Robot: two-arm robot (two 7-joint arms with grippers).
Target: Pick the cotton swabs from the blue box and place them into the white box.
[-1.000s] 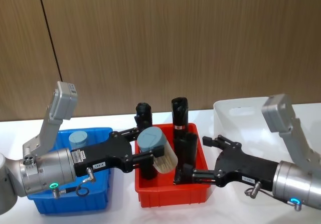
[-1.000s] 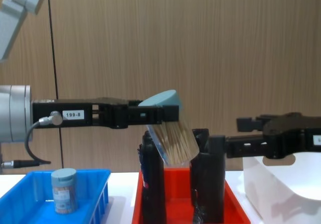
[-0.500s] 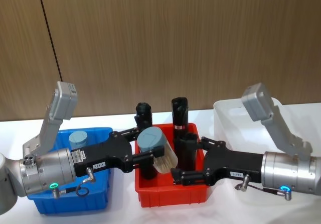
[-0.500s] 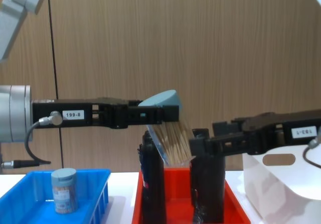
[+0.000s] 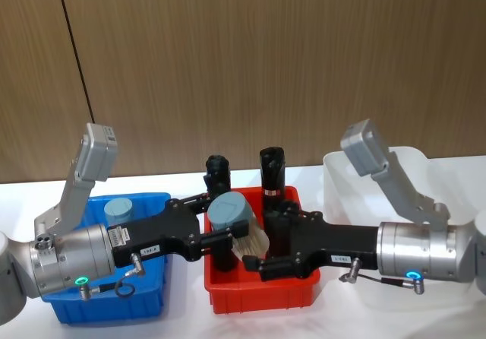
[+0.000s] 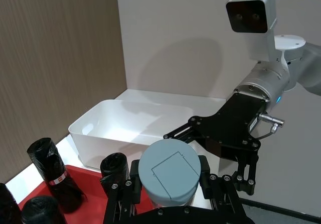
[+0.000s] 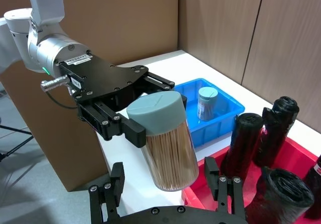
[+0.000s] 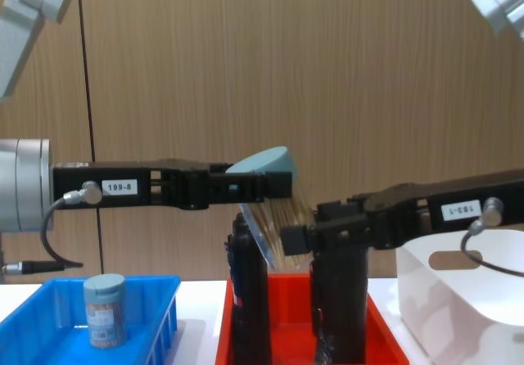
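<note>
A jar of cotton swabs (image 5: 237, 225) hangs tilted above the red bin, its grey-blue lid (image 6: 169, 170) clamped by my left gripper (image 5: 220, 217), which is shut on it. From the right, my right gripper (image 5: 258, 237) stands open, one finger on each side of the jar's clear lower end (image 7: 171, 158), with small gaps showing. A second jar of cotton swabs (image 8: 105, 309) stands upright in the blue box (image 5: 156, 297). The white box (image 5: 342, 173) sits at the right, behind my right arm.
A red bin (image 5: 262, 295) between the two boxes holds several tall black rolls (image 5: 271, 173) standing directly under and beside the held jar. A wooden wall closes off the back of the white table (image 5: 182, 181).
My right gripper has travelled left from near the white box until its open fingers flank the held jar. The left arm and the jar have stayed still.
</note>
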